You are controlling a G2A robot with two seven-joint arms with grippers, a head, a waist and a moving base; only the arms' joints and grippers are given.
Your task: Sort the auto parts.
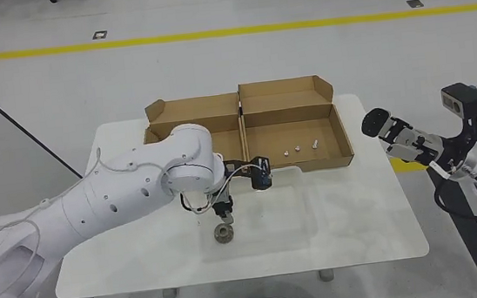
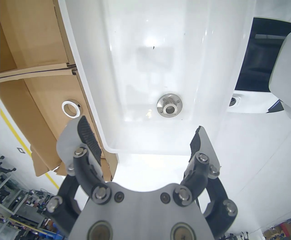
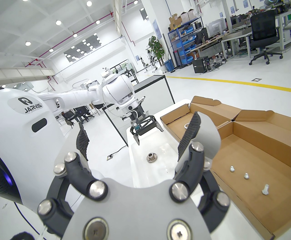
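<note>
Top view, step: I judge this to be a pick of the flanged hub [image 1: 223,232], the one part lying loose, near the front of the table [image 1: 360,224].
Top view, left gripper [image 1: 224,210]: hangs just behind the hub, between it and the cardboard boxes. From here it is hard to say whether it is squarely over the hub.
Top view, right gripper [image 1: 376,124]: right at the table's right edge, out of the way.
Top view, sorting cue: the bolts [image 1: 301,148] lie in the right box [image 1: 285,96], and the left box [image 1: 190,108] touches it.
Left wrist view, fingers: apart with nothing between them. The hub lies ahead of the gap, nearer one pad than the other.
Left wrist view, hub: flange flat down, collar up, on the glossy floor of a shallow white tray [image 2: 127,68].
Left wrist view, grasp: centre the gap on the collar, come straight down and close on the collar, not the thin flange. If one pad lands first, the hub will probably skid.
Left wrist view, destination: a ring [image 2: 70,108] lies in the box beside the tray, so that is likely where the hub goes.
Right wrist view, right fingers: spread and empty.
Right wrist view, clearance: the tray wall and then the box wall stand between the hub and the ring, so lift the hub well clear before crossing.
</note>
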